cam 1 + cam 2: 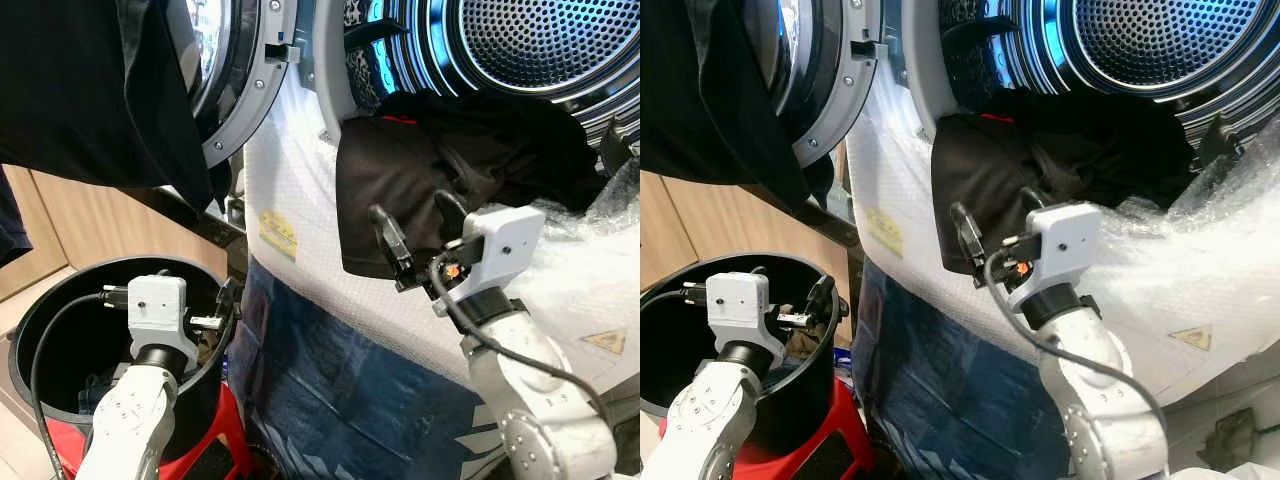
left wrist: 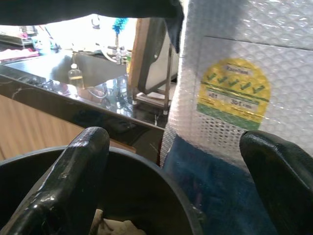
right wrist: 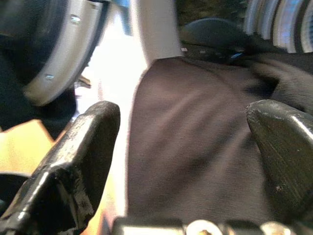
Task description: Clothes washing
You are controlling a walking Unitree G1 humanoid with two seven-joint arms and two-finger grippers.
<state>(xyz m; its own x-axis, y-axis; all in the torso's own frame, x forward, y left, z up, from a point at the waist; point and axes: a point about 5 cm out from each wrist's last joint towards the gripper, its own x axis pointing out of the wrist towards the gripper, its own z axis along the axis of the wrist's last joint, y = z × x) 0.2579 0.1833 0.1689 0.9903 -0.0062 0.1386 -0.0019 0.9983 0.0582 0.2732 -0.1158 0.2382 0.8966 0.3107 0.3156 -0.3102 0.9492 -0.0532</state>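
- Loading step, I'd judge: the right gripper (image 1: 418,232) is hovering, fingers spread and empty, just before the dark garment (image 1: 400,190) spilling from the washer drum (image 1: 520,45).
- Next move calls for pushing it inside.
- The left gripper (image 1: 222,310) is waiting, jaws apart, over the black bucket (image 1: 60,300).
- Count: one washer, one bucket, two grippers.
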